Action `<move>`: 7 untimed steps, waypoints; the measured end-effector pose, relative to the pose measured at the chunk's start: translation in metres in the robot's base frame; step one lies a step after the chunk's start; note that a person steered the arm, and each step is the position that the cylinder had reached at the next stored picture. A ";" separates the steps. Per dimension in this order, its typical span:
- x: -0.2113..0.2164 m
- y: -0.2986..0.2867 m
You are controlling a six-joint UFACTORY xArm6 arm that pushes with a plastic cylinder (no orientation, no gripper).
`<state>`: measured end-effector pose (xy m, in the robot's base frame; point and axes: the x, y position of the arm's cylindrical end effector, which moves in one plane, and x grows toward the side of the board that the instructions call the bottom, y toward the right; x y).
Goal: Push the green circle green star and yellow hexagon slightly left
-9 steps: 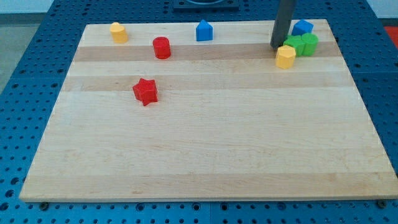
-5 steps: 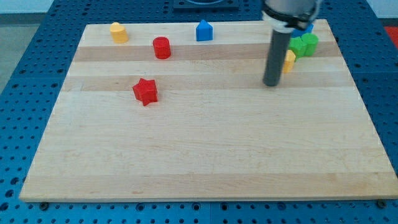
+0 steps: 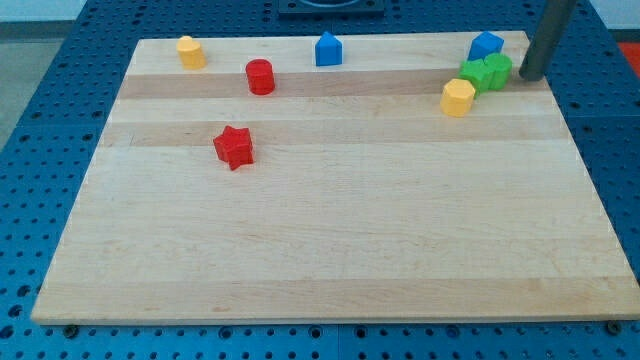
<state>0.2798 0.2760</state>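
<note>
Two green blocks sit touching at the board's top right: one (image 3: 474,75) on the left and one (image 3: 496,70) on the right; I cannot tell which is the circle and which the star. The yellow hexagon (image 3: 458,97) lies just below-left of them, touching the left green block. My tip (image 3: 531,76) stands just right of the right green block, close beside it; whether it touches is unclear.
A blue block (image 3: 486,45) sits just above the green pair. Another blue block (image 3: 328,49) is at top centre. A red cylinder (image 3: 260,76), a yellow block (image 3: 190,51) and a red star (image 3: 234,147) lie on the wooden board (image 3: 330,220) at left.
My tip went from left of the cluster down below-left of the yellow hexagon, then around to the right side of the green blocks. The blocks have hardly moved.
</note>
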 end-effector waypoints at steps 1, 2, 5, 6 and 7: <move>-0.010 -0.001; -0.007 -0.006; 0.004 -0.040; 0.004 -0.055; 0.005 -0.071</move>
